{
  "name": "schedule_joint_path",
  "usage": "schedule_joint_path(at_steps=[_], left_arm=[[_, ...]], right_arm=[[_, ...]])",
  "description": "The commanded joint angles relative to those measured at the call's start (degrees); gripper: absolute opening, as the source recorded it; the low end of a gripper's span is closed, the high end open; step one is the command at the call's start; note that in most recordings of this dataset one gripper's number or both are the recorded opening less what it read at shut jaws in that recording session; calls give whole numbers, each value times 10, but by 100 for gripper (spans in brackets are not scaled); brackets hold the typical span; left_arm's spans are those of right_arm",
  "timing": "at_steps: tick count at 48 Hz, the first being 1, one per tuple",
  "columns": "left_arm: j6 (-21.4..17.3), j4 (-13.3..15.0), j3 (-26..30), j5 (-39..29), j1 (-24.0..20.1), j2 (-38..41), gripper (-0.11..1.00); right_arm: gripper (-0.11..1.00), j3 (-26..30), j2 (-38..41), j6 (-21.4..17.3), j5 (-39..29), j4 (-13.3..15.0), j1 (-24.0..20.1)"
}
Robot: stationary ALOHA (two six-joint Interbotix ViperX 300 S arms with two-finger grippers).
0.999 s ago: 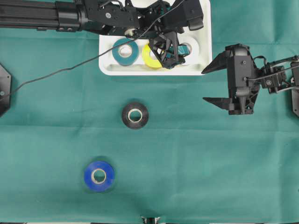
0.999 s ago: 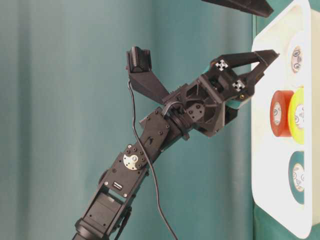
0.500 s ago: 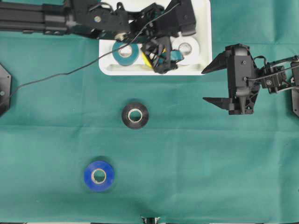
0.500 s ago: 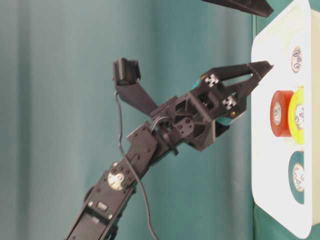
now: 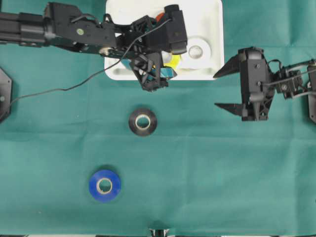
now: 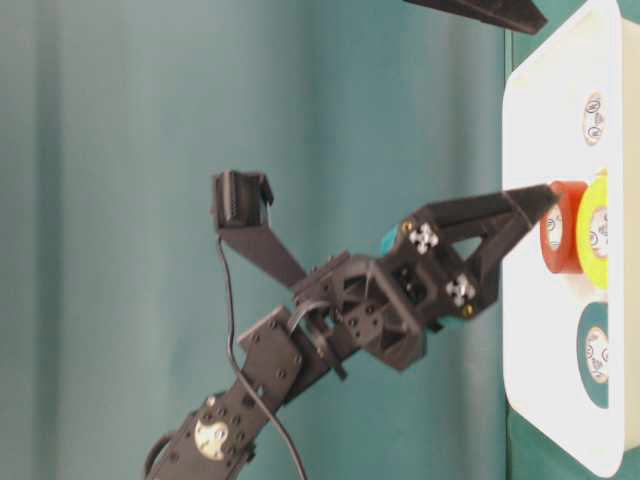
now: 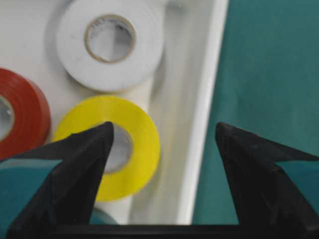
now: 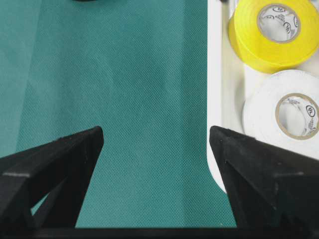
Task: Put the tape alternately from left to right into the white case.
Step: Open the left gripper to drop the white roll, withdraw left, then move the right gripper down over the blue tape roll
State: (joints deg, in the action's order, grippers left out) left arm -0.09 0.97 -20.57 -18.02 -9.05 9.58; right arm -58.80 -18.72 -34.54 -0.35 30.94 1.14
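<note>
Clearing the shallow white plastic case (image 5: 213,59), your empty open-jawed left gripper (image 5: 151,78) should yield the black tape roll (image 5: 142,122) to the open, empty right gripper (image 5: 228,89).

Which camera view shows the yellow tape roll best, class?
The right wrist view: the yellow tape roll shows nearly whole. The left wrist view has a finger across it, overhead it is mostly hidden, and table-level shows it partly cut off by the case's rim.

Green cloth (image 5: 222,173): white case (image 5: 213,29), black roll (image 5: 142,122), blue roll (image 5: 104,185).
</note>
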Motion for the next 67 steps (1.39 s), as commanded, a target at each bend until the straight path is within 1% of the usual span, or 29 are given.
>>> schedule_joint_path(at_steps=[1, 12, 23, 33, 43, 48, 59, 67], left_arm=[[-3, 0, -6, 4, 9, -34, 81], [-22, 0, -49, 12, 27, -67, 81], [-42, 1, -111, 60, 46, -108, 81], [-44, 2, -166, 112, 49, -145, 81], [-44, 2, -213, 142, 49, -175, 81], [-43, 2, -225, 150, 49, -182, 81], [-44, 3, -229, 159, 49, -182, 81], [-44, 3, -228, 160, 49, -179, 81]], right_arm=[[75, 6, -5, -1, 4, 0, -1], [75, 5, -5, 0, 5, -1, 0], [75, 5, -5, 0, 4, 0, -1], [75, 5, -5, 0, 4, -1, 0], [75, 5, -5, 0, 4, -1, 0], [75, 4, -5, 0, 4, -1, 0], [75, 5, -5, 0, 11, -1, 0], [75, 9, 4, -1, 34, -1, -2]])
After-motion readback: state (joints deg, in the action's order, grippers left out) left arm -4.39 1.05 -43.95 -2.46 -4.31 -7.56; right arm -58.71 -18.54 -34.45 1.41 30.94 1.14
